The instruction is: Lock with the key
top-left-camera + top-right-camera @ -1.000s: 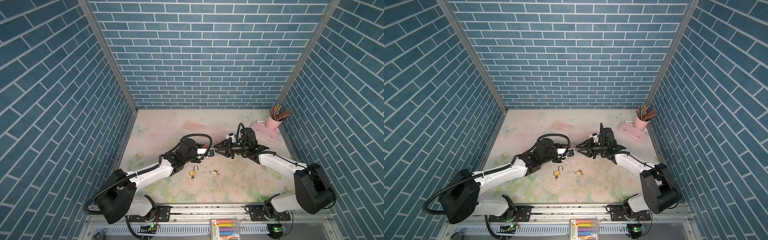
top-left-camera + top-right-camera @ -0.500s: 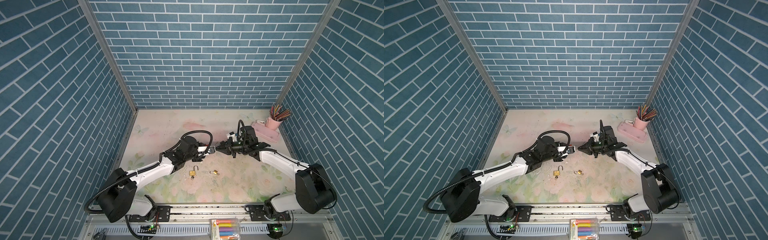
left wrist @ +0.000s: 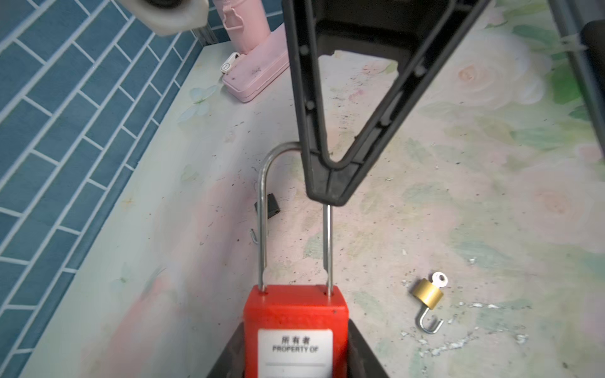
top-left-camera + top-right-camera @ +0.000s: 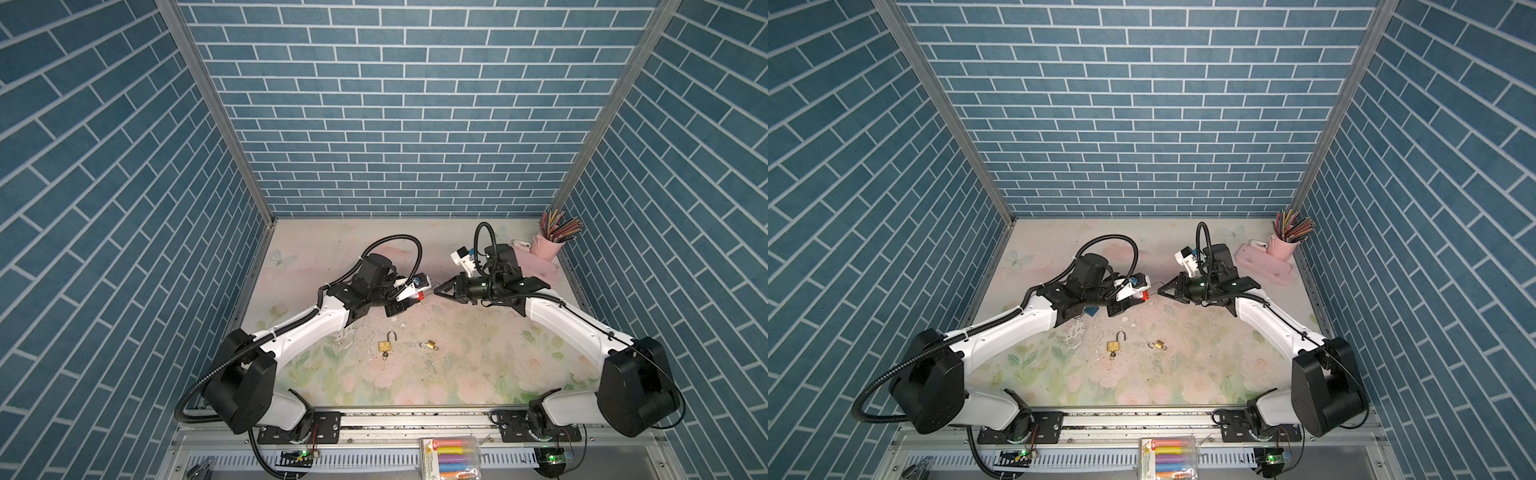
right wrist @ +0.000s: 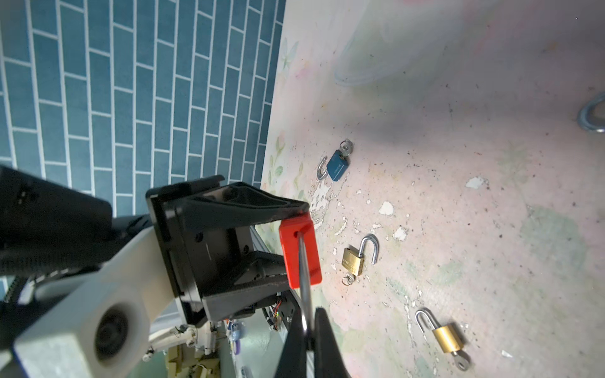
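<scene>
A red padlock [image 3: 296, 314] with a long steel shackle [image 3: 262, 212] is held by its body in my left gripper [image 3: 296, 343], shut on it above the table's middle. Both top views show that padlock [image 4: 420, 296] [image 4: 1144, 295] between the two grippers. My right gripper [image 3: 327, 196] [image 5: 307, 330] is shut on the shackle's far end [image 5: 302, 278]. In both top views it [image 4: 436, 291] [image 4: 1160, 291] meets the left gripper [image 4: 409, 297] [image 4: 1129, 299] tip to tip. No key shows at the red padlock [image 5: 299, 252]; its underside is hidden.
An open brass padlock [image 4: 386, 343] [image 5: 353, 260] and a smaller one [image 4: 430, 344] [image 3: 427, 294], each with a key in it, lie on the floral table. A blue padlock [image 5: 337, 165] lies under the left arm. A pink case [image 4: 536, 266] and pencil cup [image 4: 550, 245] stand at the back right.
My right gripper has shut on the red padlock's shackle. My left gripper has kept its hold on the padlock and shifted slightly.
</scene>
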Controlling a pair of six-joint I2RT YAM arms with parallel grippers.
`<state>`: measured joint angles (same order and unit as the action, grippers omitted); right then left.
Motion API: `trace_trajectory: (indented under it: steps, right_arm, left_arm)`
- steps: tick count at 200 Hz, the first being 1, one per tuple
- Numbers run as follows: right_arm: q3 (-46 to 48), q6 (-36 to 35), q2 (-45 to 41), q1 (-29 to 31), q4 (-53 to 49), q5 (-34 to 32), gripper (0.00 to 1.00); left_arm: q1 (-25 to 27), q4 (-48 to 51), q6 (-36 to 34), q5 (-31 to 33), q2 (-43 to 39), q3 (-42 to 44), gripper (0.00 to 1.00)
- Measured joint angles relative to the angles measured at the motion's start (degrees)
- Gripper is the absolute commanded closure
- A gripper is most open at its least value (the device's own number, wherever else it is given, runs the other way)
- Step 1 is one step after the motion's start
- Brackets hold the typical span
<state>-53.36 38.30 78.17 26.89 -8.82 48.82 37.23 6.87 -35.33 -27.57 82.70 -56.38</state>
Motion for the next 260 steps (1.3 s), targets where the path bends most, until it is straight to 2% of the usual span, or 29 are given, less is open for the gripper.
trace_trajectory:
  steps: [39, 183, 204, 222, 260]
  right_arm:
    - [1.9, -2.9, -1.2, -0.1, 3.5, 3.8, 1.0]
    - [2.3, -4.3, 0.9, -0.5, 7.1, 5.7, 1.0]
    - [0.0, -5.6, 1.0, -0.4, 3.5, 4.0, 0.88]
    - [-2.1, -7.4, 0.9, -0.7, 0.8, 1.6, 0.77]
    - [-3.5, -9.3, -3.9, -2.5, -3.3, -1.9, 0.53]
  left_arm:
    - [-0.3, 2.7, 0.5, -3.7, 0.3, -2.2, 1.0]
    - [-0.1, -2.1, 6.4, -2.8, 0.0, -0.4, 0.99]
    - [-0.1, -6.0, 8.2, -2.5, -0.4, 1.6, 0.99]
    - [0.3, -10.5, 10.3, -2.4, -1.3, 3.6, 0.92]
    - [1.3, -17.4, 14.7, -1.5, -5.0, 8.2, 0.88]
